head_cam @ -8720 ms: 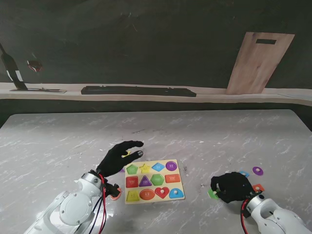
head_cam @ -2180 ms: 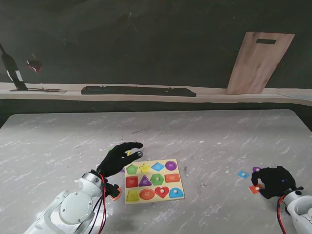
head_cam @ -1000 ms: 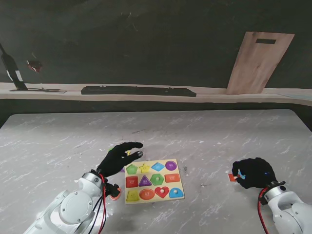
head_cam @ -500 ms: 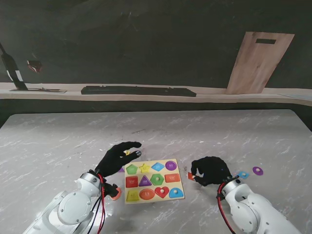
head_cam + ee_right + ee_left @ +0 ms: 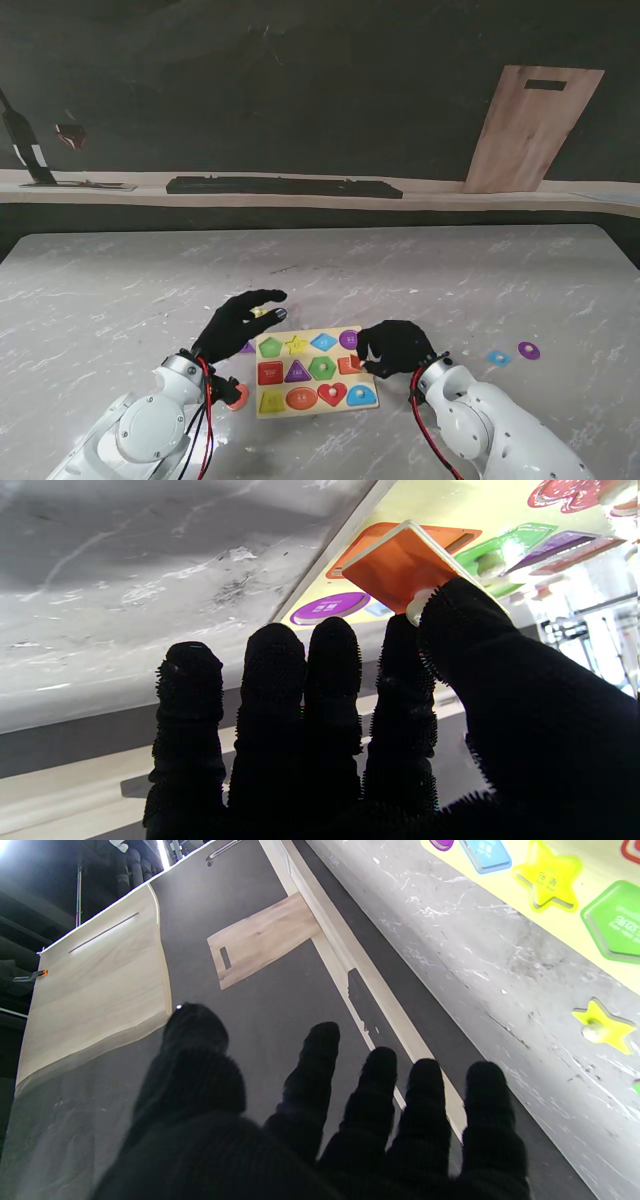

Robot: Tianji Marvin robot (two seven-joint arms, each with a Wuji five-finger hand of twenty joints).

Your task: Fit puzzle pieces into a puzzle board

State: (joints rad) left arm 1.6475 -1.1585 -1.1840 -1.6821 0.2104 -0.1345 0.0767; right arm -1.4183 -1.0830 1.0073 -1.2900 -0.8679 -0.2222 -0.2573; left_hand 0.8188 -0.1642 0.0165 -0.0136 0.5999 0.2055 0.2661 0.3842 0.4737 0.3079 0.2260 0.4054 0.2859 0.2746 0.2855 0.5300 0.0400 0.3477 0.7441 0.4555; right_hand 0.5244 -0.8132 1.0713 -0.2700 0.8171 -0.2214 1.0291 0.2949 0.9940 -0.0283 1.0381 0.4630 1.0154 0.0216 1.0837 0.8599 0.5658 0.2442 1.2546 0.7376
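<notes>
over the puzzle board (image 5: 312,372), right robot hand (image 5: 393,347) pinching orange piece (image 5: 400,567), left robot hand (image 5: 237,322) spread, empty

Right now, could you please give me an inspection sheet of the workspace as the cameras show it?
Surface: grey marbled table top, scuffed in places.
Job's things: yellow puzzle board between the hands; orange rectangular puzzle piece held tilted over its orange rectangular slot, not yet seated.
Clutter: loose yellow star piece beyond the board; blue piece and purple piece to the right.
Hands: right hand pinches the orange piece; left hand open, fingers spread, beside the board.
Cables: red and black wires along the left forearm.
Surroundings: wooden cutting board leaning on the dark wall; long black object on the ledge.
</notes>
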